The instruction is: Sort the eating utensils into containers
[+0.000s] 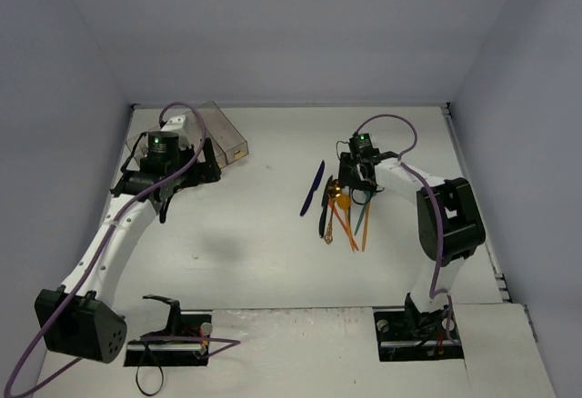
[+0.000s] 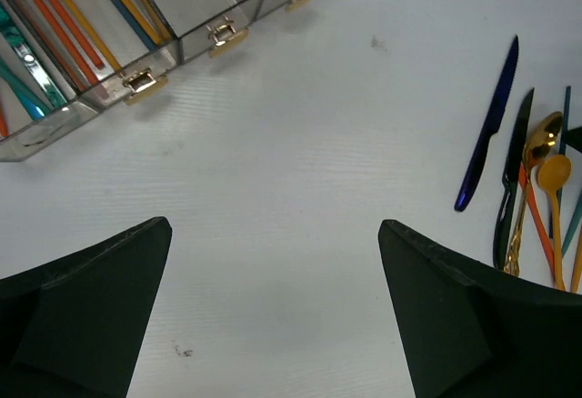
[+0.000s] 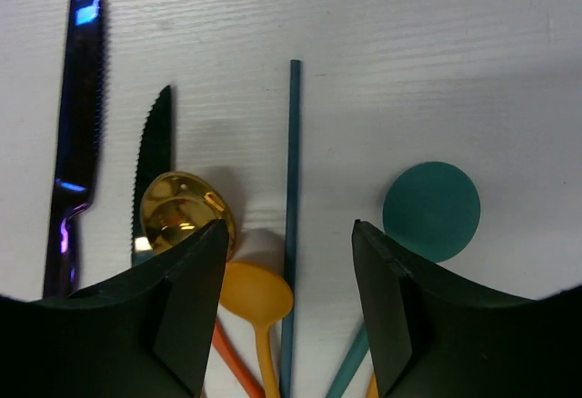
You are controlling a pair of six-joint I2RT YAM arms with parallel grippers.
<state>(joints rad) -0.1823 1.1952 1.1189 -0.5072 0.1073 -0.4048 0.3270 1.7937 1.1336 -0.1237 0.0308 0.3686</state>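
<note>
The loose utensils (image 1: 344,212) lie in a bunch on the white tabletop (image 1: 264,262), right of the middle, with their handles fanning toward the near side. The right gripper (image 3: 289,234) hangs low over them. Its jaws stand apart on either side of a slim teal handle (image 3: 293,144), with a gap on both sides and nothing grasped. Left of that handle lie a yellow spoon (image 3: 259,293), a gold spoon (image 3: 182,212), a black knife (image 3: 156,144) and, furthest left, a dark blue knife (image 3: 77,98). A round teal spoon bowl (image 3: 430,212) sits to the handle's right. Farther off on the left, the left gripper (image 2: 275,225) hovers above bare tabletop, jaws spread wide and empty. Beyond it, at the far left, stands the tray of bins (image 2: 195,44), with orange, teal and gold utensils already lying in some of the bins.
</note>
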